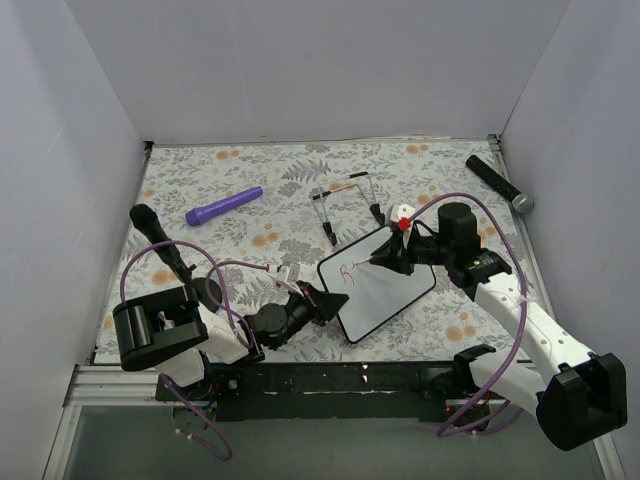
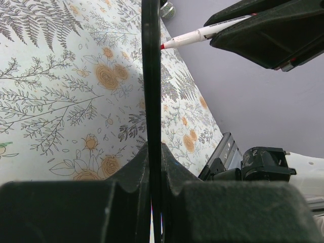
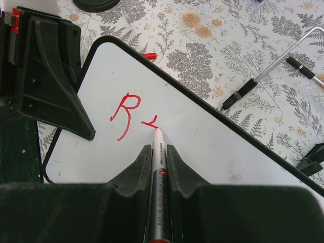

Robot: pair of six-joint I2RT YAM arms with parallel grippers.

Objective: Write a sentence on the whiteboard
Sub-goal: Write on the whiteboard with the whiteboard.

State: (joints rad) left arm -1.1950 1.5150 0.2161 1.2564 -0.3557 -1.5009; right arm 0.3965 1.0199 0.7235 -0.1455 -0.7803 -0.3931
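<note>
top external: whiteboard [image 1: 385, 295] long axis diagonal; left tool [image 1: 328, 303] grips its edge, right tool [image 1: 380, 260] grips marker [image 3: 158, 152].

one whiteboard [image 1: 385, 290], one marker [image 3: 157, 149], one purple tube [image 1: 223, 206], two black sticks [image 1: 498, 184] [image 1: 162, 245]; one wire stand [image 3: 240, 94]

The small, rounded-corner white plastic whiteboard [image 1: 385, 290] has a thin black rim and carries red handwritten marker strokes [image 3: 132, 114] (an "R" and the start of a second letter). The slim white-barrelled marker pen [image 3: 158, 157] shows a red band and fine dark print. Under the whiteboard, the pale cloth table cover [image 1: 250, 180] is printed with grey ferns and orange blossoms. Left of the whiteboard lies a purple plastic cylinder [image 1: 224, 206]. To its right, violet cables [image 1: 512, 245] loop over a black-and-white arm [image 1: 530, 320].
</note>
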